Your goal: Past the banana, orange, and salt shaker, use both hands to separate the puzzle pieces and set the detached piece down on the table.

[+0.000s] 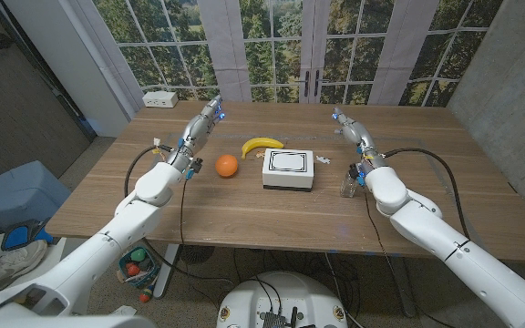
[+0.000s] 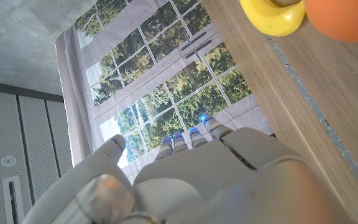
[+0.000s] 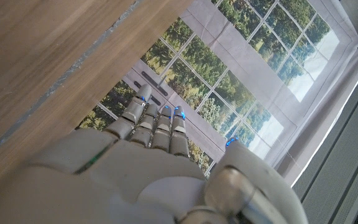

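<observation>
In the head view a yellow banana (image 1: 262,144), an orange (image 1: 227,165) and a clear salt shaker (image 1: 348,185) stand around a white box with a black-lined top (image 1: 289,169). Small white puzzle pieces (image 1: 322,159) lie on either side of the box. My left hand (image 1: 206,117) is raised over the table behind and left of the orange, fingers stretched out, holding nothing. My right hand (image 1: 346,125) hovers behind the shaker, also stretched out and empty. The left wrist view shows my left hand (image 2: 191,174), the banana (image 2: 272,15) and the orange (image 2: 344,18); the right wrist view shows my right hand (image 3: 154,168).
The wooden table (image 1: 244,210) runs back to tall windows. A white socket block (image 1: 160,98) sits at its far left corner. Black cables hang off both forearms. A blue bin (image 1: 16,187) stands on the floor to the left.
</observation>
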Robot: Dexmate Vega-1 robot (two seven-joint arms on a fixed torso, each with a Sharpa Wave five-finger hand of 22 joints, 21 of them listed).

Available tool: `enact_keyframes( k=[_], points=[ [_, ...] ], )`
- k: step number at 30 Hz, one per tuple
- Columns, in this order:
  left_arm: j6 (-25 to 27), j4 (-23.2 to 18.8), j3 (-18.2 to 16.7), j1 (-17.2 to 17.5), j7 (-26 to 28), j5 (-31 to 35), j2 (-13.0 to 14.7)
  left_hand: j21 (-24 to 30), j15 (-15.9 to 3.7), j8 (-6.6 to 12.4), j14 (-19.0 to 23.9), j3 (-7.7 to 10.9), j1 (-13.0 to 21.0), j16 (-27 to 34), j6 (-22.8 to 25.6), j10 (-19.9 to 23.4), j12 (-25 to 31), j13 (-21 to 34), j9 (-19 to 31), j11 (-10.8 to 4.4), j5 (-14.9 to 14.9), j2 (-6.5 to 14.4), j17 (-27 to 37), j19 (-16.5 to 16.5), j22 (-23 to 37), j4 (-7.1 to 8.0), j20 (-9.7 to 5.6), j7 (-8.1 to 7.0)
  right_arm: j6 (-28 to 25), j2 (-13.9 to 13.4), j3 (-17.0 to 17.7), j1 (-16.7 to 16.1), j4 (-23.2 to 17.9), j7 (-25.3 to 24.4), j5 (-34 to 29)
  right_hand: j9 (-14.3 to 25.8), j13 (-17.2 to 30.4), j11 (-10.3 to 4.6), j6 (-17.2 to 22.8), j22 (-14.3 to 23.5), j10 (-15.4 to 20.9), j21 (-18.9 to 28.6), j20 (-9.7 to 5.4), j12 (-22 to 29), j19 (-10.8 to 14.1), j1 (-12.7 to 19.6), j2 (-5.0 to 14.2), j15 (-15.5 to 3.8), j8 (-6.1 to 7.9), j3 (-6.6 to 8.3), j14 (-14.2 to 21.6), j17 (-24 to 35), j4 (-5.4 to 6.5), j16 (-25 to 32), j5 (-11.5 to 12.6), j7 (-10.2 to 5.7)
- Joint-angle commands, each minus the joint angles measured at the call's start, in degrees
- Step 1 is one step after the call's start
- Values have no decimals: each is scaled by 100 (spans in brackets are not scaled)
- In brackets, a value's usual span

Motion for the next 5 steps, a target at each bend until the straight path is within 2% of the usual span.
enact_keyframes(
  k=[1, 5],
  points=[
    [-136, -50, -398, 504, -446, -1317, -269, -65, -173, 0, -11, 509, 146, 6, 43, -8, -3, 5, -5, 1, -26, 499, 8, -125, 0, -67, -397, -15, 1018, 243, 440, -147, 321, 215, 724, 4, -32, -8, 116, 9, 137, -133, -256, 56, -160, -1, 44, -327, 50, 85, 73, -77, -22, -34, 45, -5],
    [-135, -120, -559, 714, -437, -1628, -365, -75, -146, -17, -62, 647, 167, -8, 3, -69, -25, 5, -4, -15, -55, 488, 10, -166, -1, -68, -425, -24, 1239, 313, 542, -185, 427, 391, 1038, 2, -51, 5, 161, 6, 174, -159, -302, 67, -109, 5, 49, -336, 65, 117, 124, -129, -44, -36, 53, 18]
  ],
)
